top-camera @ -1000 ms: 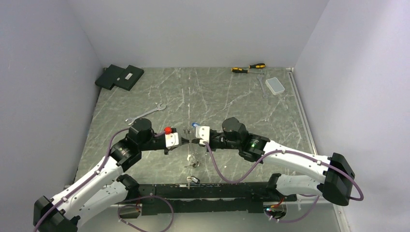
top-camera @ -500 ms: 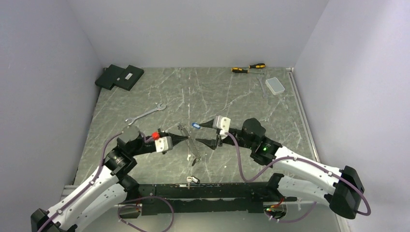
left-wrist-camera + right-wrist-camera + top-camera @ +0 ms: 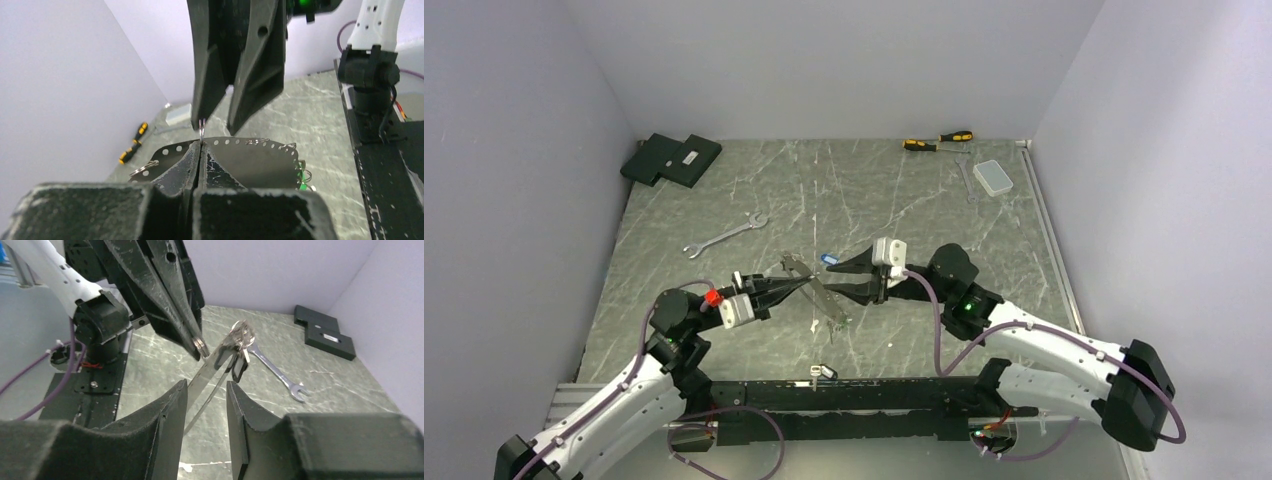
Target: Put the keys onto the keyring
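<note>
At frame centre, your left gripper (image 3: 804,284) has its fingers pinched together on the keyring (image 3: 832,308), held above the table (image 3: 724,200), your right gripper (image 3: 826,279) sits beside it, fingers apart and empty, and the blue key (image 3: 829,259) just above looks unthreaded.

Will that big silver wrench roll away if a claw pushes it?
Probably not: the wrench lies flat on the table, so it would likely slide. It looks like solid metal, so probably stiff and heavy for its size. Lying low, it may be hard to pinch.

Left end effector (image 3: 808,284) pulled back — right end effector (image 3: 834,278) retreated, jaws now apart
</note>
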Controlling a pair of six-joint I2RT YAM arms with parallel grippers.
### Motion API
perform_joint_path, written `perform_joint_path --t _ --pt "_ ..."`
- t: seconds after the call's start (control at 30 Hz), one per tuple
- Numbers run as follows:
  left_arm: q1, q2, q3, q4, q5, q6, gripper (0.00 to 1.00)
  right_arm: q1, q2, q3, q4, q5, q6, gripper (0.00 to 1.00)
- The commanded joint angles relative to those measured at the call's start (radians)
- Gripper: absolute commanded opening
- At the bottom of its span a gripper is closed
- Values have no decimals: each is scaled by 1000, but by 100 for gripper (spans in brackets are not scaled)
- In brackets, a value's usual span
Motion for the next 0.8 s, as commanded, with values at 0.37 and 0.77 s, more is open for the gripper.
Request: perform_joint_path --t 0.37,0.77 --pt "3 53 1 238 16 -75 0 -30 34 -5 179 -51 73 32" --pt "3 67 5 239 17 -78 0 -46 57 9 202 -111 116 25"
